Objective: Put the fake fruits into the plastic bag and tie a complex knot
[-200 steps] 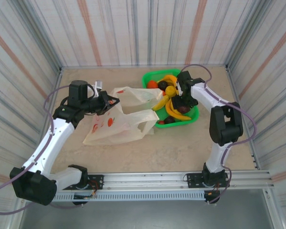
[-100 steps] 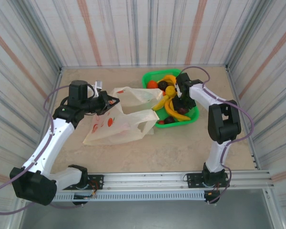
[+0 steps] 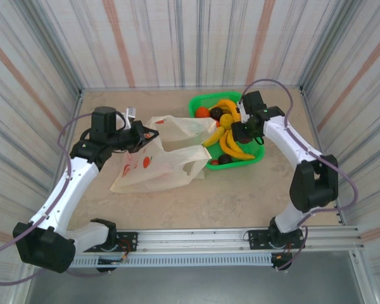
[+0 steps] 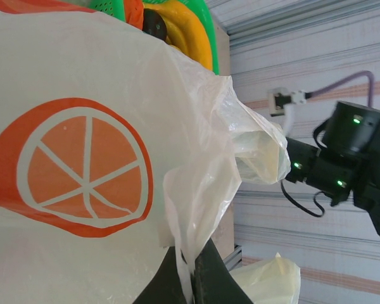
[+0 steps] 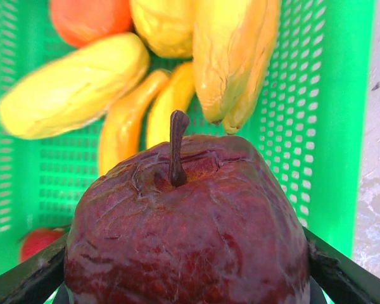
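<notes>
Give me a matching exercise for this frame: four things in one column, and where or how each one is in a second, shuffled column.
Things:
1. dark red apple
2. plastic bag
3. green basket
4. orange

States:
A. pinched at a fold by the shut left gripper
B. lying in the basket's far left corner in the top view
C. clamped between the fingers of the right gripper
D. holding the yellow bananas

Pairs: 1-C, 2-A, 3-D, 4-B
</notes>
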Controlling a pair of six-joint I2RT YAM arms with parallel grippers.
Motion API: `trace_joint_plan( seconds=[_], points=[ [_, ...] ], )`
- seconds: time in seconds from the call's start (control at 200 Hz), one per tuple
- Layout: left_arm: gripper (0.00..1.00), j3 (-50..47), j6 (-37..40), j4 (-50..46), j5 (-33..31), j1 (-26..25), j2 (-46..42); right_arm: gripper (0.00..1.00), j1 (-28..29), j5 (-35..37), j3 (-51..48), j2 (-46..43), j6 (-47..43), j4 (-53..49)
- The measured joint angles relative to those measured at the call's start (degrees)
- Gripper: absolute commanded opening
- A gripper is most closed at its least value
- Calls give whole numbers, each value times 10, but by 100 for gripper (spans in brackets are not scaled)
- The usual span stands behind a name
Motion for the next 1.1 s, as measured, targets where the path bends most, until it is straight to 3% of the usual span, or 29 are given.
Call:
trace_joint_plan(
  seconds=[0.225,0.476,0.837,1.102],
  points=[
    [0,0,0,0,0,0,0,66,9,-117,-30,-125,30,24],
    [0,0,0,3,0,0,-4,66,79,-233,-68,-188,77,59],
    [0,0,0,4,0,0,-4,66,202,-272,-115,-171,137,156],
    [0,-4,0,4,2,0,-5,66,244,-268,-83,-72,149,276]
  ],
)
